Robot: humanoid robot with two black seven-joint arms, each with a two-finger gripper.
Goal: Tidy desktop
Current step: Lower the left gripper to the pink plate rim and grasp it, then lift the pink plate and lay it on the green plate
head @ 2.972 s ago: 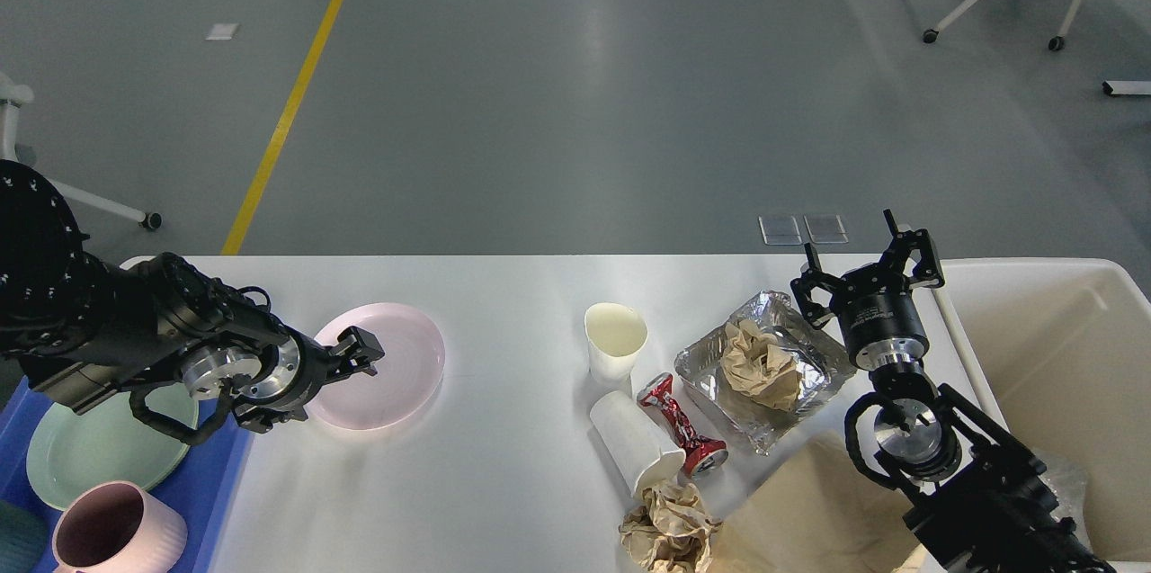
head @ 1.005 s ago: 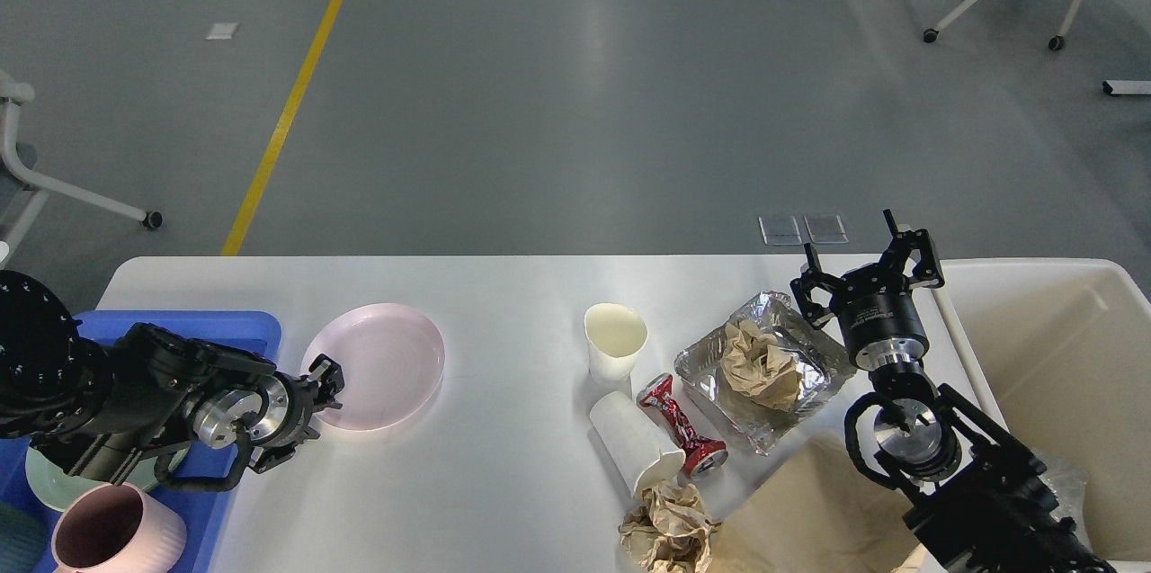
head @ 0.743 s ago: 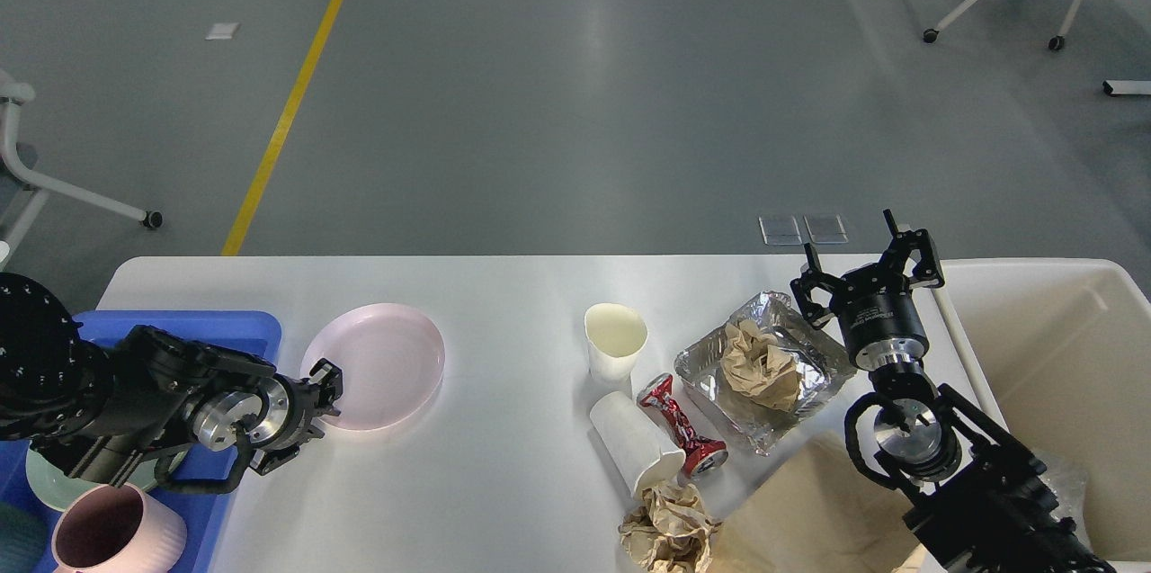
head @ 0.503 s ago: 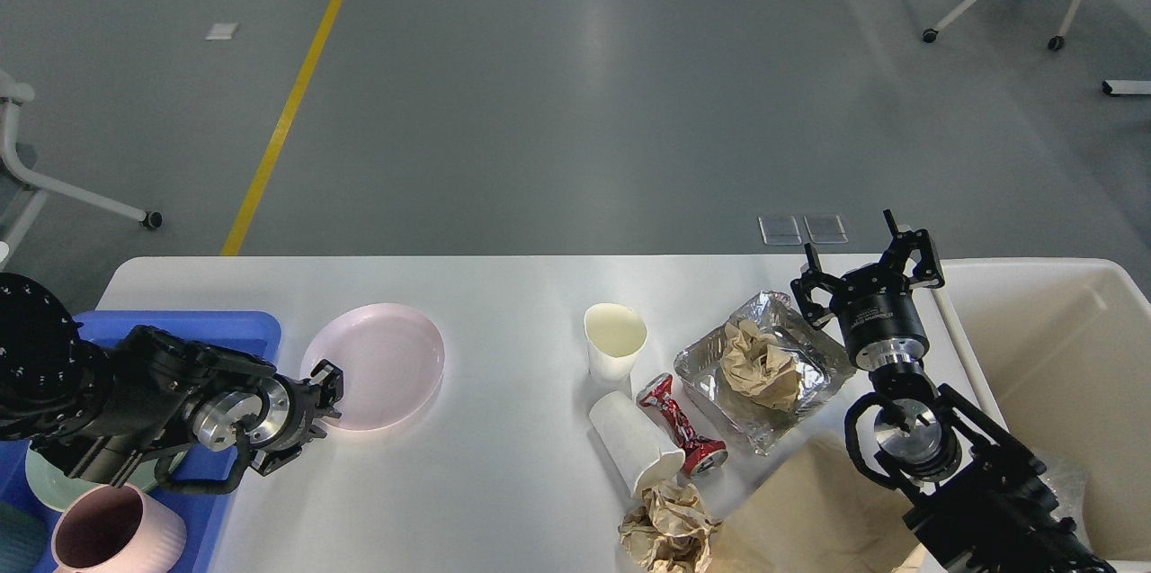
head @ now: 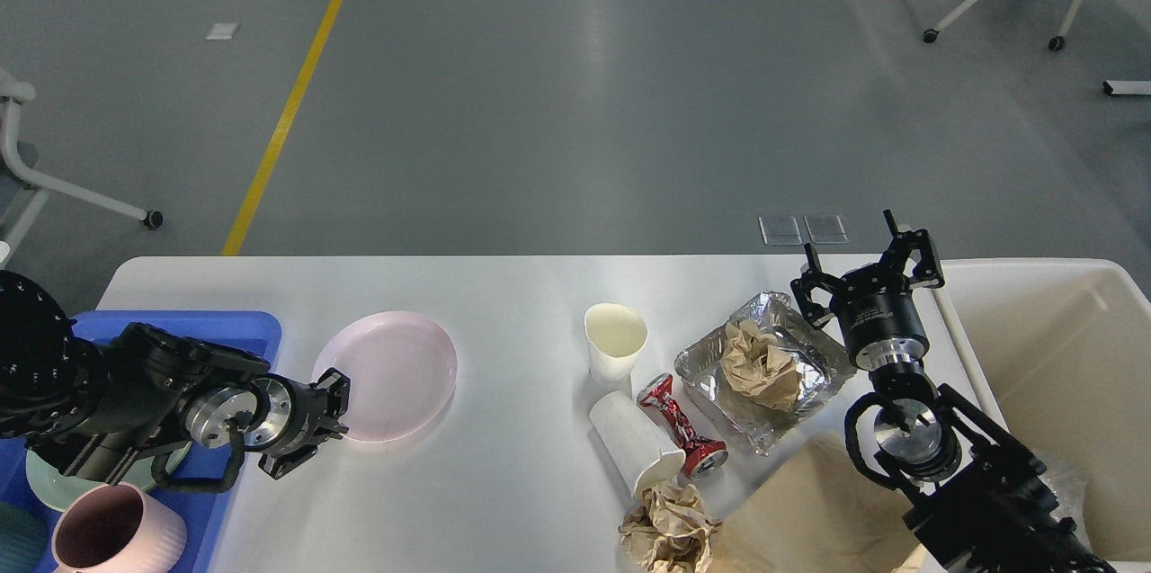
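The white desktop (head: 504, 303) carries a pink plate (head: 396, 371) at the left. To the right are an upright paper cup (head: 616, 337), a paper cup on its side (head: 635, 452), a crushed red can (head: 682, 427) and a foil tray (head: 814, 393) holding crumpled brown paper (head: 760, 363). My left gripper (head: 333, 404) lies low at the plate's near-left rim and touches it; its fingers cannot be told apart. My right gripper (head: 865, 272) is open and empty, above the foil tray's far right corner.
A blue tray (head: 207, 326) at the left edge holds a green plate (head: 45, 472) and a pink mug (head: 117, 537). A cream bin (head: 1061, 357) stands at the right. A brown paper wad (head: 667, 530) and a flat brown bag (head: 809, 514) lie at the front.
My left gripper drew back from over the pink plate to its near-left rim, then moved right against it. The plate slid a little right. The right arm has not moved.
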